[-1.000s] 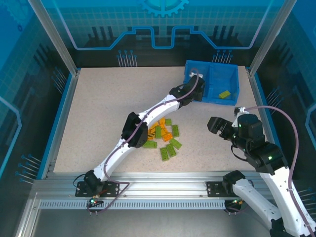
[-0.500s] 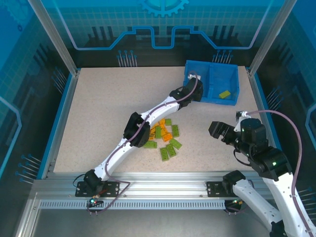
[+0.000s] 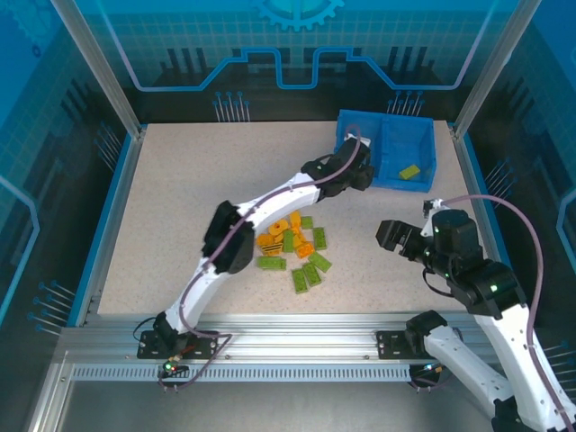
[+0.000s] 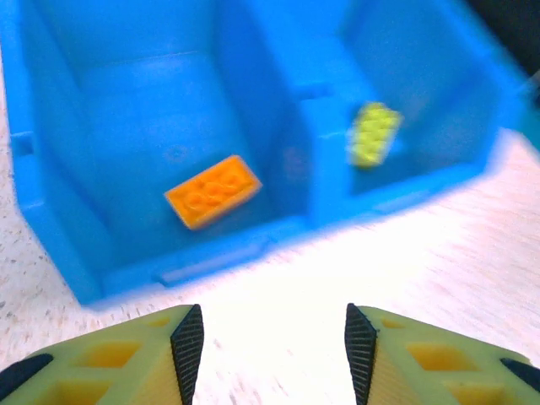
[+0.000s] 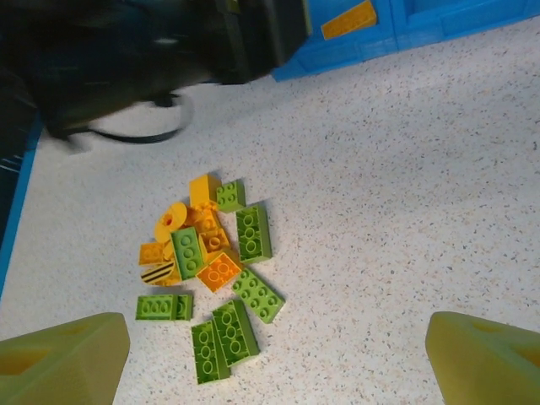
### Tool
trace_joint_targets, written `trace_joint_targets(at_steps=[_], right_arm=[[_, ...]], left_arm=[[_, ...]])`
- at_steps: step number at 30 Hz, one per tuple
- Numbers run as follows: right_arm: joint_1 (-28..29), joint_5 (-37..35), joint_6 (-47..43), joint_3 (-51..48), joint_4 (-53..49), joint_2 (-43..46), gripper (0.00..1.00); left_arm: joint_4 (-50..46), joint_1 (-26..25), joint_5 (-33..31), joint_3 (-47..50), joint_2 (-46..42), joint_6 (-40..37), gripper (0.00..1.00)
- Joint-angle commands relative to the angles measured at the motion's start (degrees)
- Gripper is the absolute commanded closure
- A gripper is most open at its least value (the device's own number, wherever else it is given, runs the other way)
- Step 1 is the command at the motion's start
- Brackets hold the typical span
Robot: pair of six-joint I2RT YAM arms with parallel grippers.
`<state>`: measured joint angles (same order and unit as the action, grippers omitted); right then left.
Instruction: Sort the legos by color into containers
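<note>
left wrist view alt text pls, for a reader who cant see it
A blue two-compartment bin sits on a speckled table, one orange lego in its left compartment and one green lego in its right. The left tool is open and empty in the foreground, its yellow fingers short of the bin.

Bright, even light from above leaves only soft, short shadows beside the legos (image 5: 211, 270); the left wrist view is motion-blurred, its blue bin (image 4: 51, 219) smeared and the table (image 4: 439, 253) glaring near-white, while the right wrist view is crisp.
</note>
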<state>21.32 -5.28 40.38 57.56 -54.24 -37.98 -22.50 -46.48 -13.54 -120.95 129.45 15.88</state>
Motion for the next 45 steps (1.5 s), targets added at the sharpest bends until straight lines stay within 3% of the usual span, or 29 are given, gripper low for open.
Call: trace_joint_targets(at_steps=[1,5,12,13,17,19,23,30,45], right_arm=[[-0.2,4.0,-4.7,0.1,1.9,-4.1,0.08],[3.1,7.4,-7.6,-0.6,4.2,-11.2,0.08],[17.0,5.2,-5.7,-3.6,12.0,-26.6,0.08],[19.2,4.4,-5.2,-4.2,13.3,-28.9,0.09],[25.9,1.5,-4.0,-5.8,17.3,-36.8,0.14],[28.1,0.5,-4.3,-6.4,19.1,-39.6,0.17],[29.9,0.1,-4.9,-8.9,22.7,-43.8,0.25],[30.1,1.0,-4.8,-9.7,25.7,-48.1,0.42],[30.1,4.0,-3.5,-10.6,29.9,-55.0,0.51]], left_arm=[[6.8,-1.3,5.3,13.9,-21.7,-3.1,0.49],[7.7,-1.4,7.1,33.7,-41.9,-7.3,0.49],[-6.9,-1.9,8.2,51.5,-68.5,-16.5,0.42],[-9.4,-1.9,8.1,53.8,-71.8,-17.8,0.37],[-16.6,-1.9,10.0,61.7,-81.8,-23.8,0.04],[-18.7,-1.9,10.3,65.1,-85.3,-26.9,0.01],[-20.9,-1.9,12.2,70.0,-89.5,-33.9,0.01],[-15.3,-1.9,12.6,76.2,-91.3,-39.0,0.01],[-12.6,-1.9,12.5,79.0,-92.2,-38.1,0.01]])
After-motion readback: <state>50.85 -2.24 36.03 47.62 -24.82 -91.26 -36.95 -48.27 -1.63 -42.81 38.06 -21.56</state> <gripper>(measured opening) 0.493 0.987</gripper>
